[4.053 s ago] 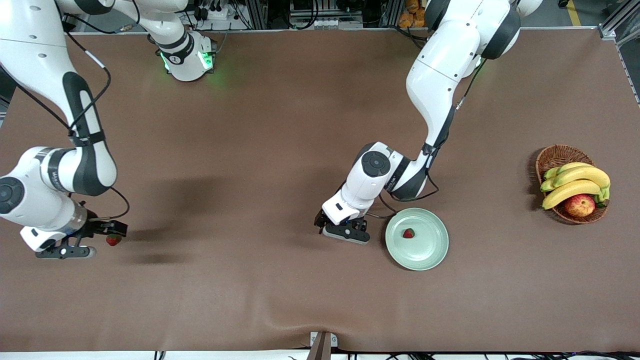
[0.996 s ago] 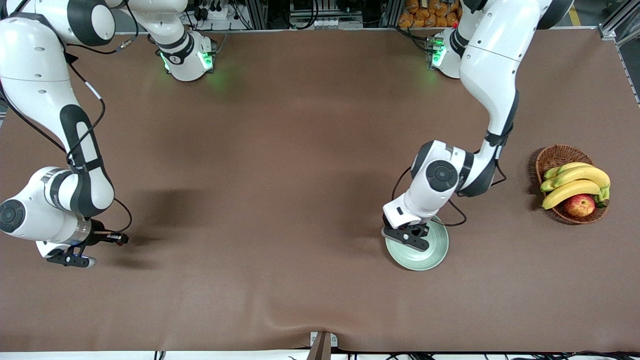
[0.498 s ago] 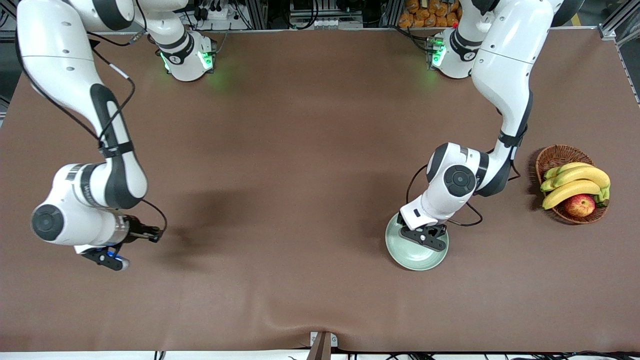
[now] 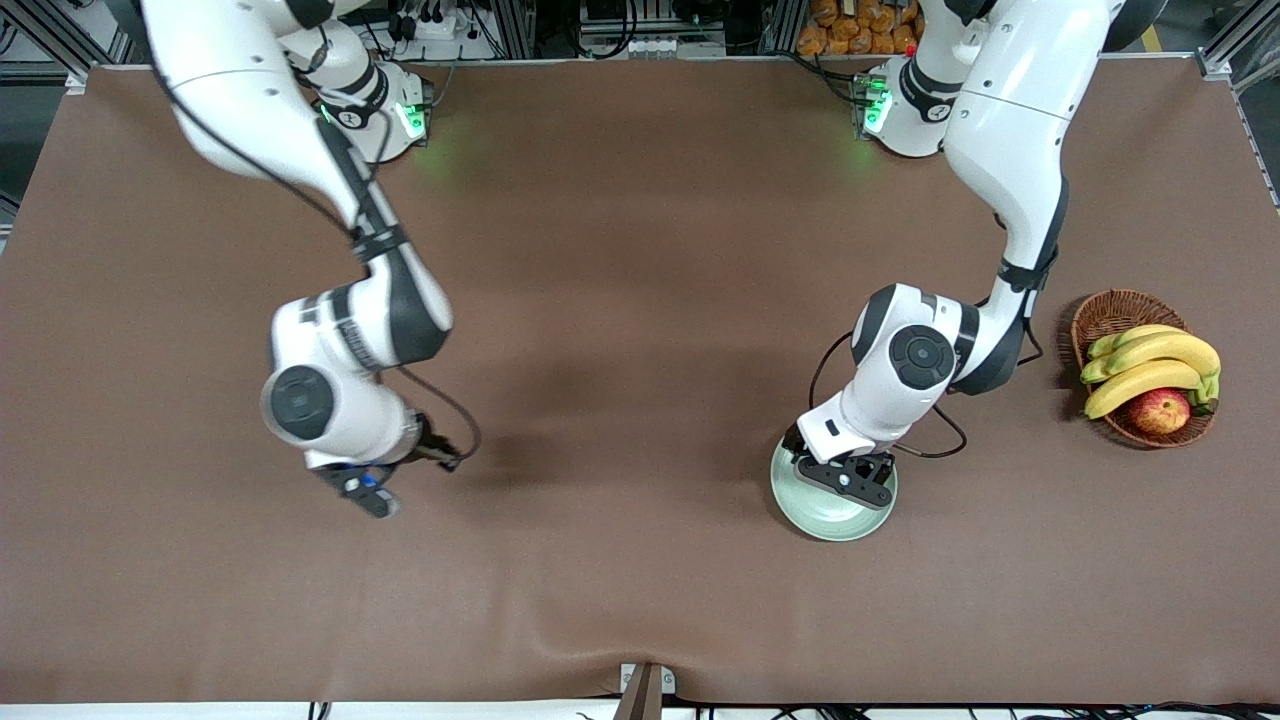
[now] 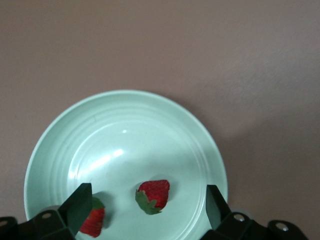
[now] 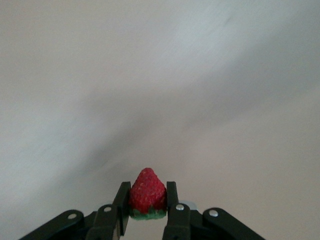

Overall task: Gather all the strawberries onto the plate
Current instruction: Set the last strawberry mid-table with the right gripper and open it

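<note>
The brown counter point(image 4: 640, 300) carries a pale green plate point(image 4: 812, 518) toward the left arm's end, near the front camera, and a basket point(image 4: 1108, 312) of bananas point(image 4: 1150, 365) and an apple point(image 4: 1160, 411) closer still to that end.

The left claw point(image 4: 838, 478) hangs low over the plate with its fingers point(image 5: 79, 204) spread wide and nothing between them. In the left wrist view two strawberries point(image 5: 154, 195) lie in the plate, one in the gap between the fingers and one point(image 5: 93, 220) partly hidden by a finger. By the look of it, this arm's drop is done.

The right claw point(image 4: 380, 488) is over bare counter toward the right arm's end, well apart from the plate. Its fingers are clamped on the third strawberry point(image 6: 147, 199), tip pointing away from the wrist, green cap toward the palm. In the front view that berry is hidden under the hand.

The step in hand appears to be the carry of the last berry. The next move calls for the left arm to lift clear of the plate, so the right claw can come over it, lower and let go without the arms meeting.
</note>
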